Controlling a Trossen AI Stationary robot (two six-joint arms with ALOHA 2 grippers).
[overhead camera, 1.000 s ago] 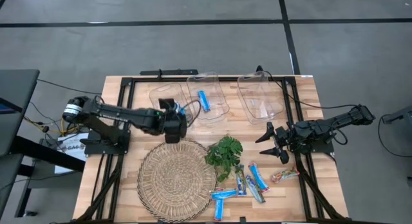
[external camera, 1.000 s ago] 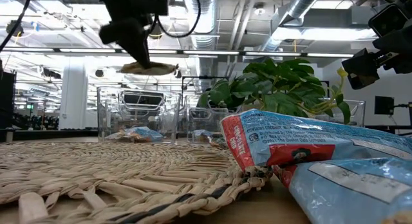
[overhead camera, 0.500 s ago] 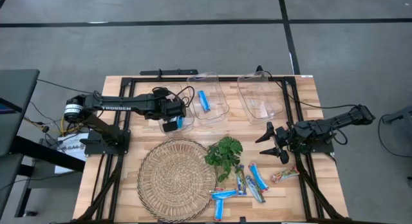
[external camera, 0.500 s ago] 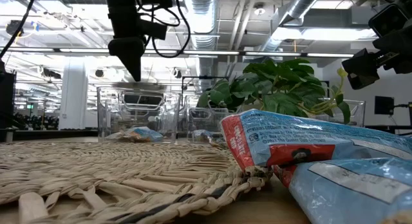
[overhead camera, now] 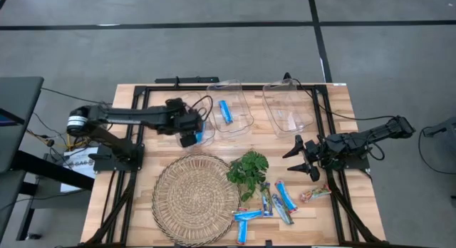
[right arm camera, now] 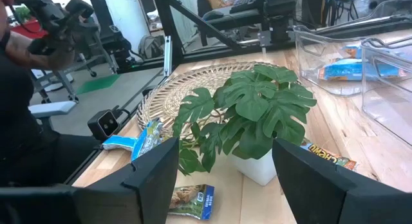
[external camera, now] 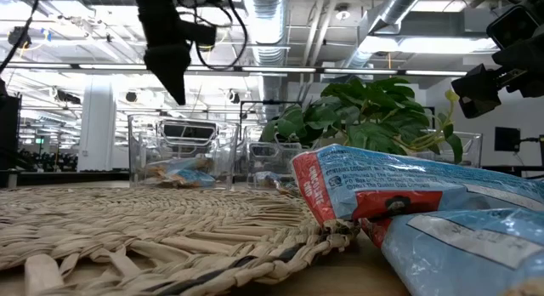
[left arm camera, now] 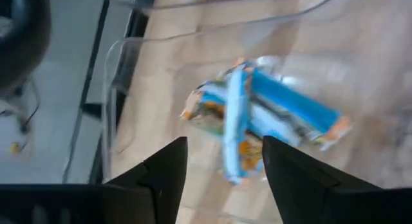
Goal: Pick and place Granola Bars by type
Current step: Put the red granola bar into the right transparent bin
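Observation:
Several Granola Bars in blue wrappers [overhead camera: 274, 198] lie on the table's near right, with a tan one [overhead camera: 315, 194] beside them. One blue bar [overhead camera: 225, 110] lies in the middle clear bin [overhead camera: 239, 120]. A few blue bars with orange tips [left arm camera: 257, 114] lie piled on the floor of the left clear bin [overhead camera: 174, 105]. My left gripper [overhead camera: 189, 137] hangs open over that bin's near side, its fingers [left arm camera: 164, 172] above the pile and clear of it. My right gripper [overhead camera: 303, 159] stands open and empty right of the plant.
A round woven mat [overhead camera: 196, 198] covers the near left. A small potted green plant [overhead camera: 248, 169] stands between the mat and the loose bars. A third clear bin [overhead camera: 288, 109] is at the far right. Black frame rails [overhead camera: 135, 134] run along the table's sides.
My left gripper has moved from the mat's far edge toward the table's far edge, over the left bin, carrying a tan-tipped bar level. It has opened and let go. The bar has dropped into the left bin onto the bars there.

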